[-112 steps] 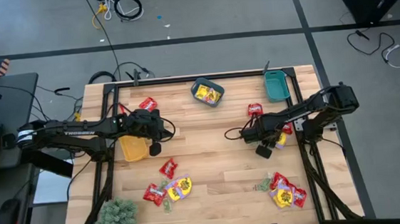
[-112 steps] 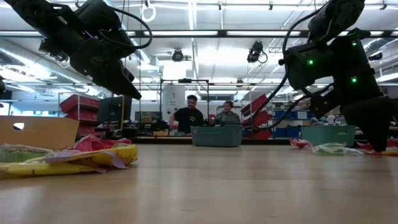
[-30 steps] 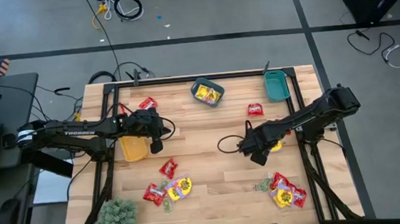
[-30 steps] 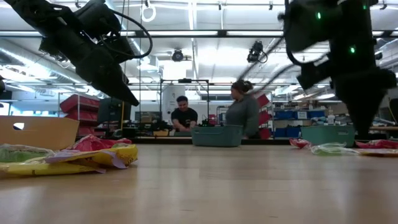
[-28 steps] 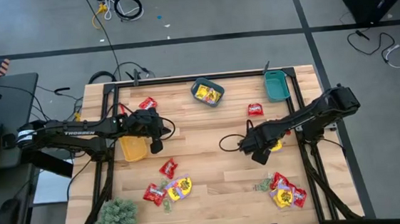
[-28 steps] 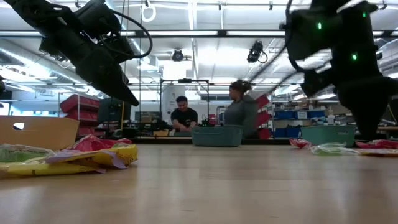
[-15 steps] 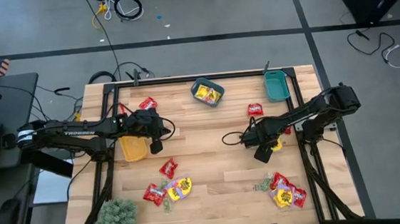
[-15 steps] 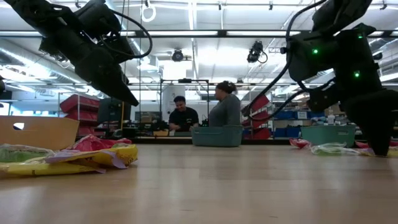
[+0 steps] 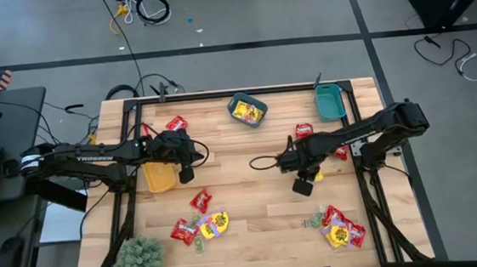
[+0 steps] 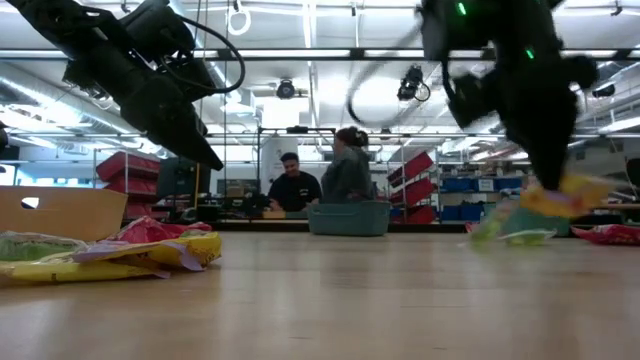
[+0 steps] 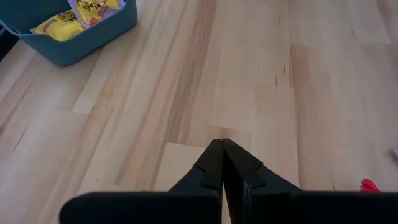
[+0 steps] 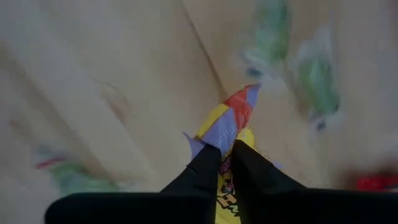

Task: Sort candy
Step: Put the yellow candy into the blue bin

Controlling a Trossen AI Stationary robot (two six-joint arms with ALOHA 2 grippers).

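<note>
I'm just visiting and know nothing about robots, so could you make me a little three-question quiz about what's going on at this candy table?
1. True or false: the right gripper is shut on a yellow packet.
2. What is in the blue bin at the table's far edge? A) yellow packets B) red packets C) nothing
3. Fill in: the left gripper is shut and holds ____.

Key:
1. True; the packet sticks out between its fingers, and the low view shows it lifted off the table.
2. A
3. nothing; it hangs over bare wood.
</note>
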